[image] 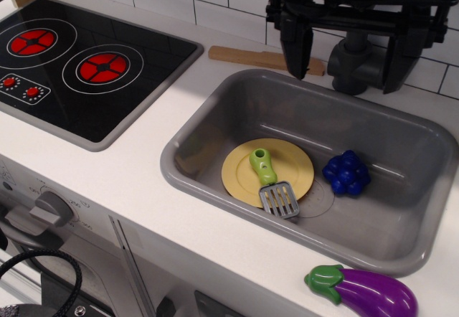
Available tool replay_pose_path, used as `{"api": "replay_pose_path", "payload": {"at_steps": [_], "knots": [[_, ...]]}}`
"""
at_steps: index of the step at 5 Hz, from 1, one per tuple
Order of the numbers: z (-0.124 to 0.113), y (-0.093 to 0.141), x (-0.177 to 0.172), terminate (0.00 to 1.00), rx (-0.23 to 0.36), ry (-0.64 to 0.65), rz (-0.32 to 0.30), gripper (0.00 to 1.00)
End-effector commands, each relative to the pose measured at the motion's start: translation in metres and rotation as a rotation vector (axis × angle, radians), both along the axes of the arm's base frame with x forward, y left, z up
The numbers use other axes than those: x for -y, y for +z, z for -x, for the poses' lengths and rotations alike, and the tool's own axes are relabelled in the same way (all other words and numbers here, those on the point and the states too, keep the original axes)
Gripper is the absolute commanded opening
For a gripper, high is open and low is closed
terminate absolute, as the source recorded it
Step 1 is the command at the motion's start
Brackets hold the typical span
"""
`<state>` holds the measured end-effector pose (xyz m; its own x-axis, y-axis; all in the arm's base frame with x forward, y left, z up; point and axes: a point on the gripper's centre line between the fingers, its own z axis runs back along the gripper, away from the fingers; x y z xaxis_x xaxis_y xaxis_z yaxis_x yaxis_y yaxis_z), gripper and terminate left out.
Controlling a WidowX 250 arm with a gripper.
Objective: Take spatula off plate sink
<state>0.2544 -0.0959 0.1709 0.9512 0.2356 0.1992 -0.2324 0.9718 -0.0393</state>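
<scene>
The spatula (272, 182), with a lime-green handle and a grey slotted blade, lies on the pale-yellow plate (240, 173); its blade hangs over the plate's front right rim. The plate rests on the floor of the grey sink (208, 116). My gripper (348, 69) hangs high above the sink's back edge, well above and behind the spatula. Its two black fingers stand wide apart with nothing between them.
A blue toy grape bunch (347, 173) sits in the sink right of the plate. A grey faucet (351, 62) stands behind the sink. A wooden stick (262, 59) lies along the back wall. A black stovetop (79, 66) is at left. A purple eggplant (366, 292) lies on the front counter.
</scene>
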Motion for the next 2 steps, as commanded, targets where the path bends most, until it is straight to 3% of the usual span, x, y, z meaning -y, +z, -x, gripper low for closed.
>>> {"api": "replay_pose_path", "payload": {"at_steps": [1, 2], "knots": [[0.000, 0.000, 0.000, 0.00, 0.000, 0.000, 0.000, 1.00], [-0.013, -0.010, -0.018, 0.00, 0.058, 0.088, -0.009, 1.00]]}}
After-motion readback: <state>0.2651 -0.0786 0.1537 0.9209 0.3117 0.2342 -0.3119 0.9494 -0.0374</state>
